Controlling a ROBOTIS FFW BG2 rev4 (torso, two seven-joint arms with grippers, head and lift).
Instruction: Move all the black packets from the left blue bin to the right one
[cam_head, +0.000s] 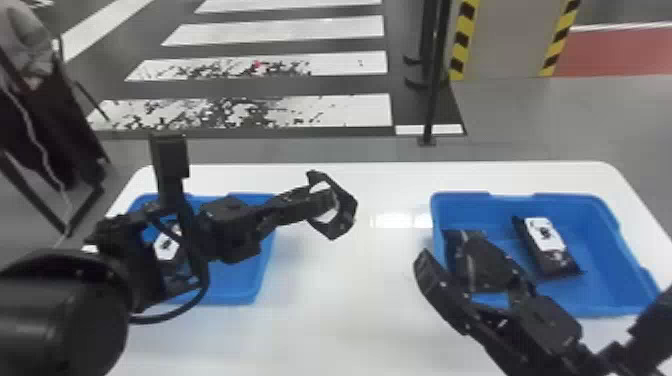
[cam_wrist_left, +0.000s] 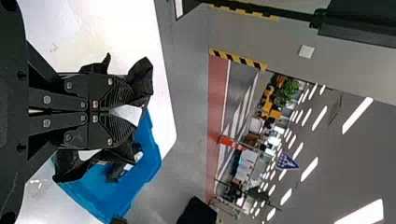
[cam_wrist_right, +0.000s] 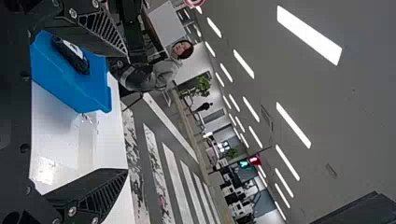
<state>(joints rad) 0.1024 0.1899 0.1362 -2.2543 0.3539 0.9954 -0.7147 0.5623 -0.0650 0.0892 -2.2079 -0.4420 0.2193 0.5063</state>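
Black packet (cam_head: 346, 212) pinched in my left claw (cam_head: 331, 200), over the table (cam_head: 350, 300) between the bins. Its ends flare out around the fingers, so it could slip or catch the rim of the right bin (cam_head: 595, 295) if I carry it too low. My right claw (cam_wrist_right: 126, 112) is spread wide, near that bin's left wall; a careless crossing could knock them together. One labelled packet (cam_head: 547, 245) lies in the right bin, another (cam_head: 166, 246) in the left bin (cam_head: 240, 292).
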